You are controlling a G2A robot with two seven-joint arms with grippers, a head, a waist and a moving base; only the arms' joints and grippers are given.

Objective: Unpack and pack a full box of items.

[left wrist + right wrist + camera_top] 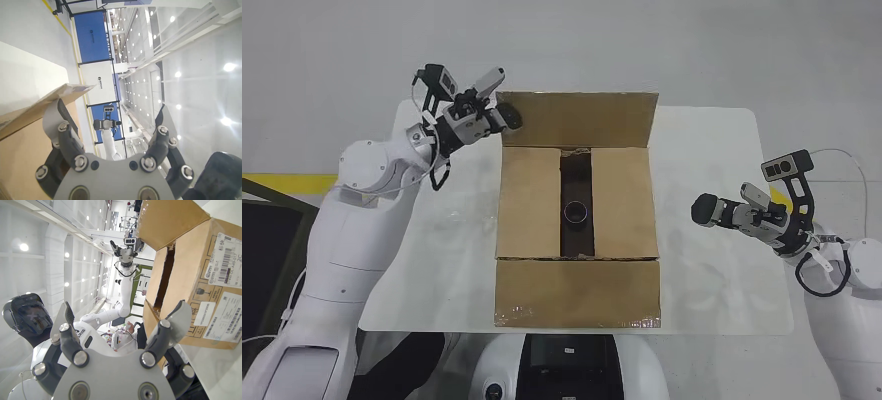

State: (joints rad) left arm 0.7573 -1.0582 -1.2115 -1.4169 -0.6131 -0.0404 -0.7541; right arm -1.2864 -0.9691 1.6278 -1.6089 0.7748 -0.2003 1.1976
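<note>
**Box half open, side flaps down**

The cardboard box (527, 200) sits mid-table (712, 290). Its far flap (577, 118) and near flap (577, 290) are folded outward, while both side flaps lie across the top, and a slot between them shows a dark round item (575, 211) inside. The left gripper (111, 106) hangs at the far flap's left corner, jaws spread, gripping nothing. The right gripper (123, 304) sits right of the box, apart from it, likewise released. Unpacking looks barely begun; next, each claw probably has to swing its side flap outward
</note>
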